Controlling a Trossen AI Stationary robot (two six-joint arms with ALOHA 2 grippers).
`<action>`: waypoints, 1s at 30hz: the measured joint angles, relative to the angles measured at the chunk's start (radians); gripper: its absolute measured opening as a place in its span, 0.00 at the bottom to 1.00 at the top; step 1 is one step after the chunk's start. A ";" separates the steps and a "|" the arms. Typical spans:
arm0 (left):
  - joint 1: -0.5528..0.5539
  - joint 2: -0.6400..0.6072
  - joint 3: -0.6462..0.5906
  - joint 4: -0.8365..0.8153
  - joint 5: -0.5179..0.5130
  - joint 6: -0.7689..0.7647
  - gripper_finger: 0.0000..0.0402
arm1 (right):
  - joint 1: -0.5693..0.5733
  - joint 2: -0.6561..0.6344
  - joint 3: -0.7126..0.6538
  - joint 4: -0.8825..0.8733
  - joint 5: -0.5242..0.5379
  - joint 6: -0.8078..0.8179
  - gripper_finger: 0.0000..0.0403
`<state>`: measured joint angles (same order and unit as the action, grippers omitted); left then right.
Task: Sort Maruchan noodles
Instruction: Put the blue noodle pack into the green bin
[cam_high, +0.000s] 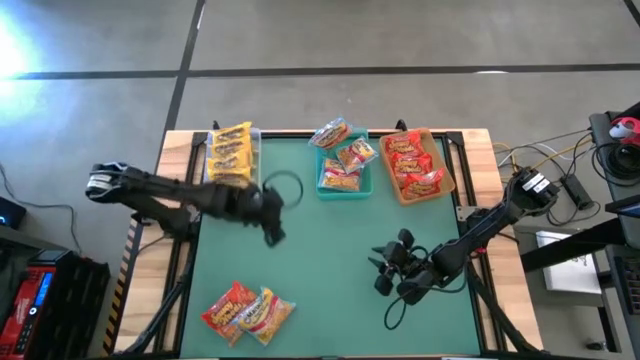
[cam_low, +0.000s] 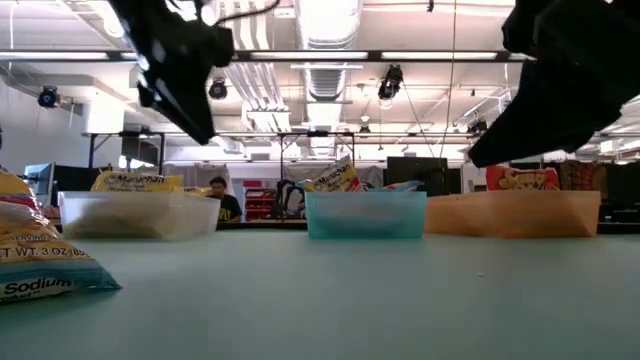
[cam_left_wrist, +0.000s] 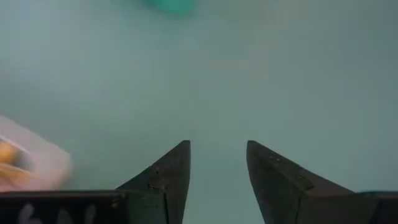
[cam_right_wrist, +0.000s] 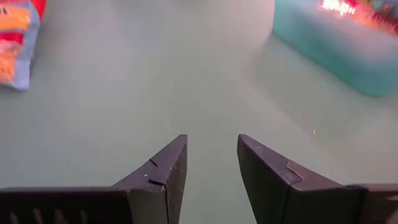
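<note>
1. The left tool (cam_high: 272, 232) hangs above the green worktop (cam_high: 330, 260), just in front of the clear bin (cam_high: 232, 152); its fingers (cam_left_wrist: 168, 177) stand apart and empty.
2. The right tool (cam_high: 382, 270) hangs over the worktop's right half, fingers (cam_right_wrist: 165, 171) apart, holding nothing.
3. Yellow noodle packets (cam_high: 230, 148) fill the clear bin.
4. Mixed packets (cam_high: 343, 160) lie in the teal bin (cam_high: 345, 188).
5. Red packets (cam_high: 415, 162) lie in the tan bin (cam_high: 447, 165).
6. 2 packets (cam_high: 247, 310) lie on the worktop's near-left area.

Yellow pkts (cam_high: 231, 150) clear bin (cam_high: 214, 160), red pkts (cam_high: 415, 163) tan bin (cam_high: 441, 190)
</note>
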<state>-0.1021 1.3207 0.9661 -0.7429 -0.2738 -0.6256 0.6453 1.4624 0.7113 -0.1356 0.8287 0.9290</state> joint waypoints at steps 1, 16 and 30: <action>-0.045 0.004 0.000 -0.005 0.000 -0.037 0.35 | 0.000 0.000 0.000 0.013 0.012 -0.010 0.33; -0.554 0.100 0.000 0.010 0.365 -0.585 0.35 | -0.002 0.000 0.000 0.080 0.037 0.015 0.33; -0.780 0.244 0.082 0.060 0.480 -0.727 0.35 | -0.002 0.000 0.000 0.115 0.036 -0.040 0.33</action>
<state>-0.8818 1.5646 1.0480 -0.6829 0.2059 -1.3530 0.6430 1.4624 0.7116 -0.0204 0.8646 0.8886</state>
